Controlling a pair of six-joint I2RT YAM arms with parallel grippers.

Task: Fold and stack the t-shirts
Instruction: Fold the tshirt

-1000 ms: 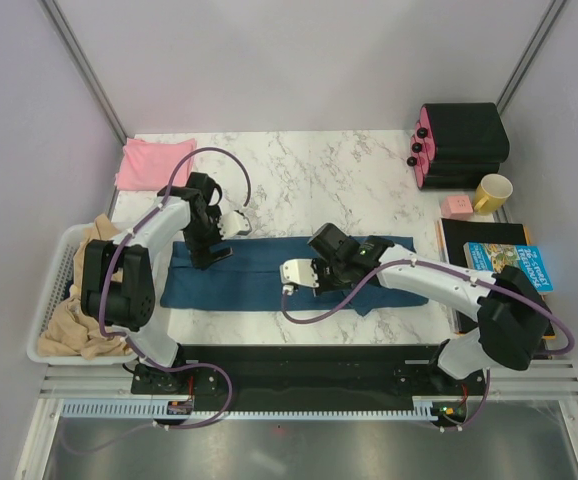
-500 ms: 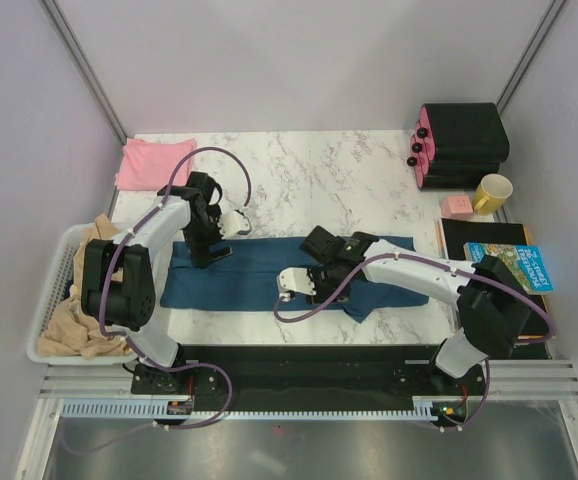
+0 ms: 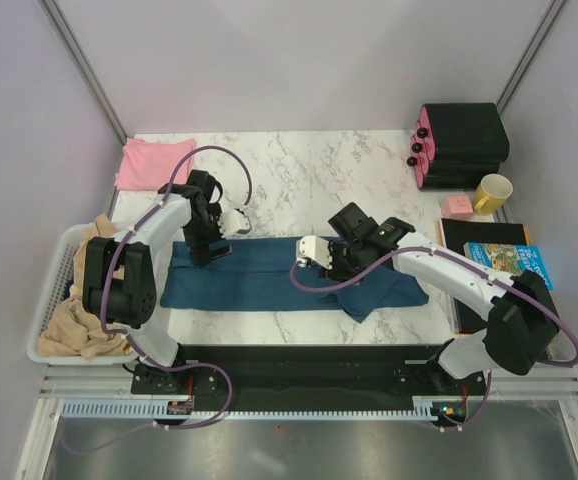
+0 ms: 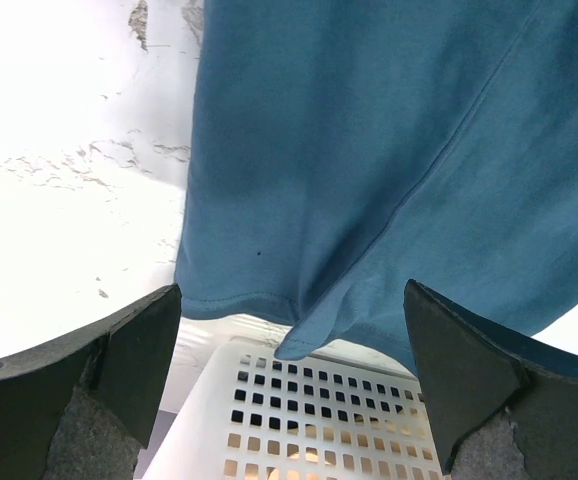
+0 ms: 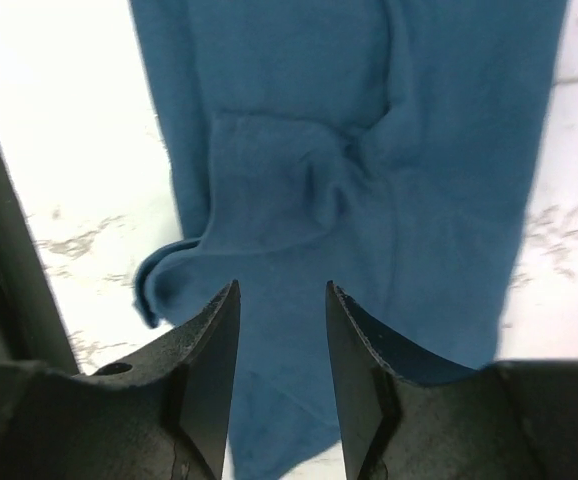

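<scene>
The dark teal-blue t-shirt (image 3: pixel 259 272) lies on the marble table as a long folded strip, with its right end bunched and wrinkled (image 5: pixel 299 180). My left gripper (image 3: pixel 209 256) stands over the shirt's left end, its jaws wide open and empty (image 4: pixel 291 300), with the shirt's hem (image 4: pixel 369 150) just ahead. My right gripper (image 3: pixel 341 268) hovers low over the shirt's right part. Its jaws are open with nothing between them (image 5: pixel 281 290). The pale pink t-shirt (image 3: pixel 154 163) lies folded at the back left corner.
A white basket (image 3: pixel 57 268) holding beige cloth sits at the left edge and also shows in the left wrist view (image 4: pixel 299 420). At the right are a black box (image 3: pixel 464 140), a yellow mug (image 3: pixel 492 192), a small pink block (image 3: pixel 456 207) and a blue book (image 3: pixel 509 266).
My right gripper swung left along the shirt, then moved back right and farther from the front edge. The shirt's right end reaches no farther right than before. The left arm has not moved.
</scene>
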